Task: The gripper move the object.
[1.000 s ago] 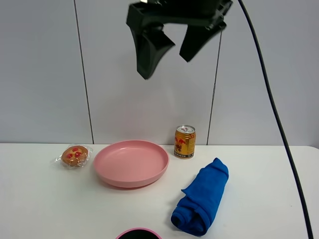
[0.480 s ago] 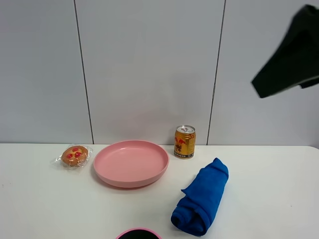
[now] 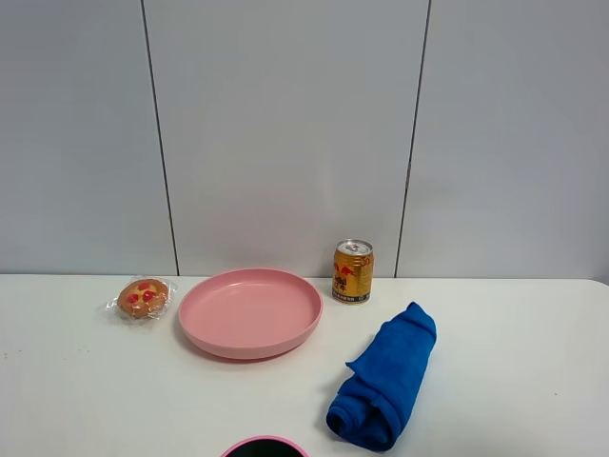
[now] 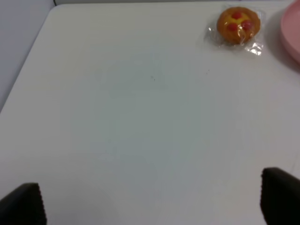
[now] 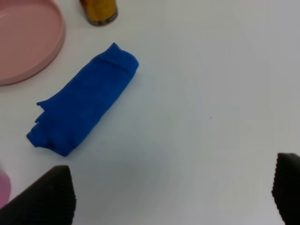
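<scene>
The wrapped pastry (image 3: 144, 297), golden-brown with red jam spots in clear plastic, lies on the white table (image 3: 504, 381) left of the pink plate (image 3: 250, 312). It also shows in the left wrist view (image 4: 237, 25), far from the left gripper (image 4: 150, 206), whose black fingertips (image 4: 23, 206) stand wide apart and empty above bare table. The right gripper (image 5: 171, 197) is open and empty too, its fingertips (image 5: 44, 197) high above the table near the rolled blue cloth (image 5: 84, 108). Neither gripper shows in the exterior high view.
A gold drink can (image 3: 352, 271) stands behind the plate's right side. The rolled blue cloth (image 3: 385, 378) lies right of the plate. A dark round object with a pink rim (image 3: 265, 447) sits at the table's front edge. A grey panelled wall stands behind.
The black gripper that hung at the top middle of the exterior high view swung to the upper right, then left that view. The objects on the table have not moved.
</scene>
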Robot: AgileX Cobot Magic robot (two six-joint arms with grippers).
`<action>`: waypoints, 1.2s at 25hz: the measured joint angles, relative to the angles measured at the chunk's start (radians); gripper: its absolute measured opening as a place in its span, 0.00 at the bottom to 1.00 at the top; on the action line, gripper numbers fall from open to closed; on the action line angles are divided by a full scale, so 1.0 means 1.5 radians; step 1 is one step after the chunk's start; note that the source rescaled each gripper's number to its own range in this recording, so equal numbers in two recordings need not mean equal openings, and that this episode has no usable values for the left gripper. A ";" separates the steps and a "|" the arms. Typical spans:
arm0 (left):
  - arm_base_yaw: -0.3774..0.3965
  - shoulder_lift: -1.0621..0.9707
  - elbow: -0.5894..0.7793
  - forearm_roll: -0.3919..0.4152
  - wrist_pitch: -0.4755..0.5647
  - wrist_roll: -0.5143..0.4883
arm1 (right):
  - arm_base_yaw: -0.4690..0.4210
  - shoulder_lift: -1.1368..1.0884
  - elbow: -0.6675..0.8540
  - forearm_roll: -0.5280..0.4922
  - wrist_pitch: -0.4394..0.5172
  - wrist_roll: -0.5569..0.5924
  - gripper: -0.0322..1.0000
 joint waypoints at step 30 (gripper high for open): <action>0.000 0.000 0.001 0.000 0.000 0.000 | -0.149 -0.275 0.122 0.020 0.045 -0.087 0.87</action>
